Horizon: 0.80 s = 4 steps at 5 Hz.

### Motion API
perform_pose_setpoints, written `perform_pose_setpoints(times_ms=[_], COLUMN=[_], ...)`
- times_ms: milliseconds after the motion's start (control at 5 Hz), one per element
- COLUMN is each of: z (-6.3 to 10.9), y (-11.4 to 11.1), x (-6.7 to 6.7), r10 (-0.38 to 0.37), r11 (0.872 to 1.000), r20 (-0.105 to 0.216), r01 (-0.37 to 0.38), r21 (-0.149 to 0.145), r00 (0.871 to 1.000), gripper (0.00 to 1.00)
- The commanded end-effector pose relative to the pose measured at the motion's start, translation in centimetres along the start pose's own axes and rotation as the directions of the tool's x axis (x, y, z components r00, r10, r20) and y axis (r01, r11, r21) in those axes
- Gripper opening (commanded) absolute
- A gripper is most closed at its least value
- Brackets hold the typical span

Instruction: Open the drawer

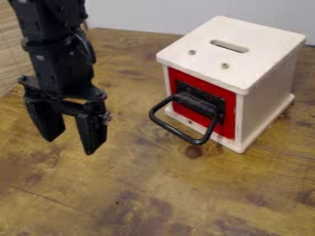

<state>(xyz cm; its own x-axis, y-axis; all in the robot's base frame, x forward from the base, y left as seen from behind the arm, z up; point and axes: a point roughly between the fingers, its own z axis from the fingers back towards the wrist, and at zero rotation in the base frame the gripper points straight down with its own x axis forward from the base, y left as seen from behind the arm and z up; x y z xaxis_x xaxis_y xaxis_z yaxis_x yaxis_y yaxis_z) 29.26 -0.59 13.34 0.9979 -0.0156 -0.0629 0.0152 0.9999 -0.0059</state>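
Approach to the drawer handle, jaws open

The jaws stand open and unloaded above the table, toward its left edge in view. The red drawer sits shut in its cream cube, near the table's far edge; its black loop handle projects forward. Best practice: align the fingers across the bar, close firmly, then draw straight outward, without twisting, lest the cube slide.

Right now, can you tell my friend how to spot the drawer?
Look for the cream wooden box on the brown table, beside the black robot arm. The drawer is in its front. It's the only bright red thing, with a big black loop handle sticking out.
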Motion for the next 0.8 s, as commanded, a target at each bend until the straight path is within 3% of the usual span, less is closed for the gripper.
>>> perform_pose_setpoints(times_ms=[0,600], z=[-0.4,0.3], y=[-0.3,-2.4], x=[0.3,4.7], r10=[-0.003,0.097], r11=[1.0,0.995], r20=[-0.006,0.101], r01=[0.003,-0.095], r21=[-0.004,-0.02], r00=[1.0,0.99], gripper=[1.0,1.0])
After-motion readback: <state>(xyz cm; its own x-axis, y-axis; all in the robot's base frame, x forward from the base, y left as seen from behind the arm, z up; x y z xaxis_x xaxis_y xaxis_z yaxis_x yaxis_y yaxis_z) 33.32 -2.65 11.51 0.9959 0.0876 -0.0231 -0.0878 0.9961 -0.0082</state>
